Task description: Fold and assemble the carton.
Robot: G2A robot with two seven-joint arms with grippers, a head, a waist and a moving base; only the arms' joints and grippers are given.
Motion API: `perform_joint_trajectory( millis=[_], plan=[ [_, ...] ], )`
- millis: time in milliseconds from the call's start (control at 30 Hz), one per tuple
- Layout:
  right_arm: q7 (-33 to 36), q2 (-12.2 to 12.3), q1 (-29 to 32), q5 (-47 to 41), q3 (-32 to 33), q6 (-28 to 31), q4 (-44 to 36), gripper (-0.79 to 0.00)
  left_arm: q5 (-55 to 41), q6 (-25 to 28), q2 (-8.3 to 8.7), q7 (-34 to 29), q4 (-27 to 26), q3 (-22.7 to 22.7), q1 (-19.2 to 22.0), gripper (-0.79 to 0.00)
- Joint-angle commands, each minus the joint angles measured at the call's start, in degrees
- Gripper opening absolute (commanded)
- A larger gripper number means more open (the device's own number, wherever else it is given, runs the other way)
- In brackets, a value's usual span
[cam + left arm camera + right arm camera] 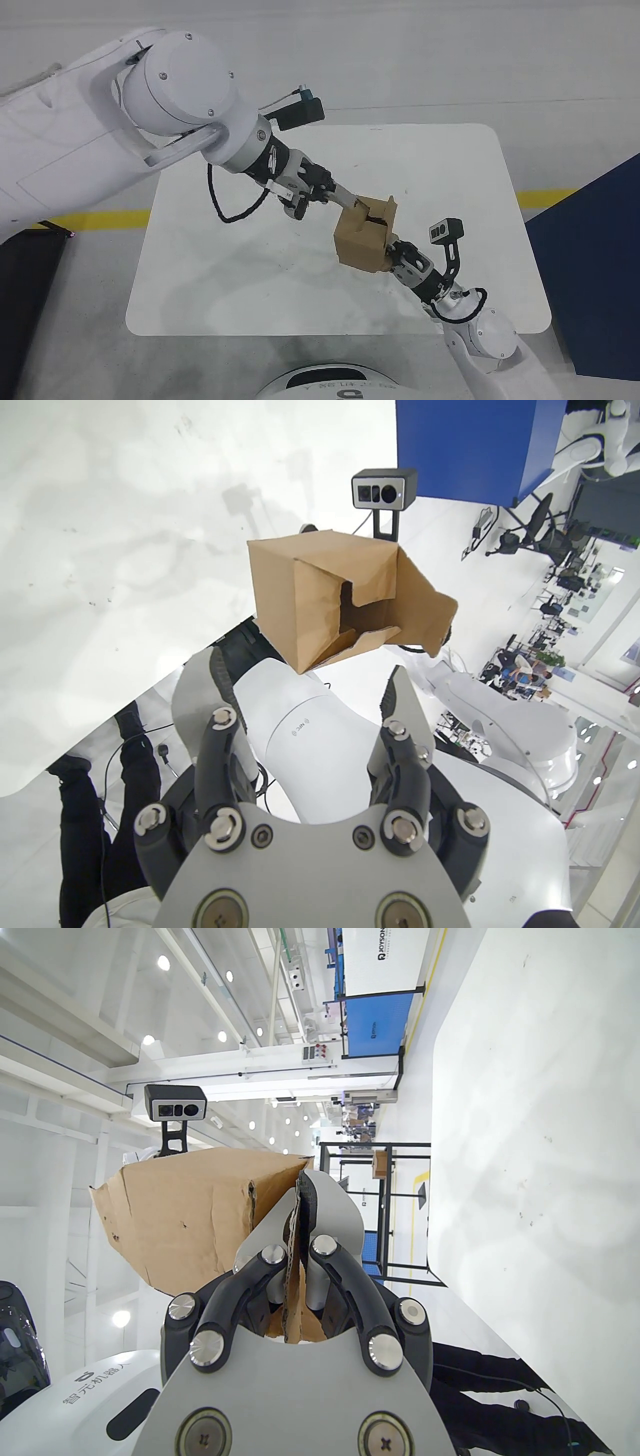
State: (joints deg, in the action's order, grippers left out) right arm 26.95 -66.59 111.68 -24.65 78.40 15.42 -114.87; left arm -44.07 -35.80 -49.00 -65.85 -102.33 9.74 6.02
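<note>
A brown carton (365, 235) hangs above the white table (250, 280), right of its middle. My right gripper (400, 255) comes from the near right and is shut on one cardboard wall, which sits clamped between its fingers (310, 1198); the carton body (175, 1213) stretches beyond them. In the left wrist view the carton (320, 600) shows its open end, with inner flaps partly folded in and one outer flap sticking out. My left gripper (335, 200) is just beside that end, open, its fingers (400, 695) short of the cardboard and holding nothing.
A blue panel (600, 270) stands off the table's right side. A yellow floor line (100, 218) runs up to the table's left side. Bare tabletop lies on all sides of the carton.
</note>
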Motion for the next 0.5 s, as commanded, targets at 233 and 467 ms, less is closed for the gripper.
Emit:
perform_joint_trajectory(
  millis=[233,467],
  plan=[
    [-0.26,0.05,0.29,-0.11,0.22,0.36,0.02,-0.785,-4.39,5.05,-0.58,1.00,2.23,2.83,-4.56,0.000],
    [0.02,0.10,-0.13,0.34,-0.01,-0.50,-0.28,-0.785,-1.13,7.35,-1.07,0.45,1.05,3.28,-6.72,0.000]
  ],
)
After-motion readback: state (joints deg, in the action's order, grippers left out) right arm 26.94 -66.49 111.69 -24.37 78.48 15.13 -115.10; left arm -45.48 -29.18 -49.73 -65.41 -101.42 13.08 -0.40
